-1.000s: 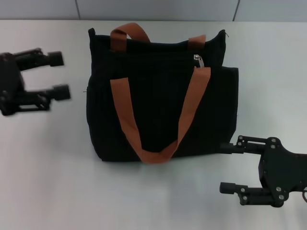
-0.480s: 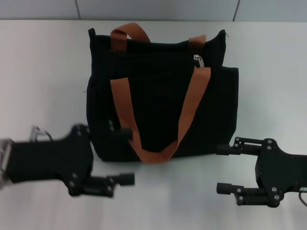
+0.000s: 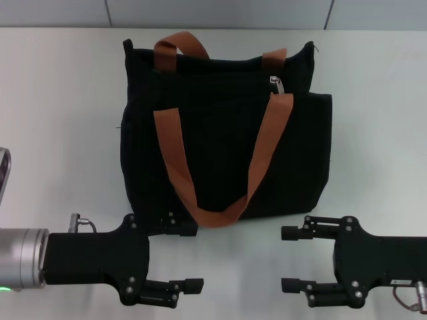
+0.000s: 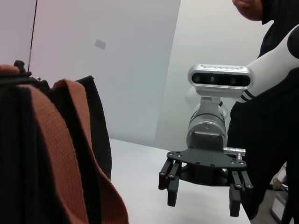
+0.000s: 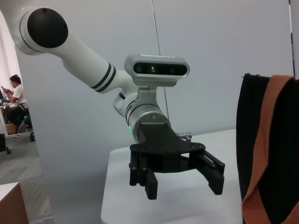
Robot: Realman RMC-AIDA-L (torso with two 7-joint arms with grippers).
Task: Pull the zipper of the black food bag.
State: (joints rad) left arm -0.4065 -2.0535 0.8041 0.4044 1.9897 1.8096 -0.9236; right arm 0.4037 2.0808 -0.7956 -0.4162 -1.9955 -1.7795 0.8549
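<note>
The black food bag (image 3: 220, 143) stands upright on the white table (image 3: 60, 133), its orange-brown strap handles (image 3: 177, 170) draped over its front. The silver zipper (image 3: 275, 83) sits at the right end of the zip line near the bag's upper edge. My left gripper (image 3: 191, 257) is open at the table's front, just below the bag's lower left corner. My right gripper (image 3: 288, 260) is open below the bag's lower right corner. The two face each other. The left wrist view shows the bag (image 4: 28, 154) and the right gripper (image 4: 203, 205); the right wrist view shows the left gripper (image 5: 183, 189).
Bare white table surrounds the bag on the left, right and front. A grey wall (image 3: 213, 12) runs behind the table's far edge. A person (image 5: 16, 95) sits far off in the background of the right wrist view.
My left arm swung from the table's far left side to the front, below the bag's lower left corner. My right gripper shifted slightly left and nearer the front edge.
</note>
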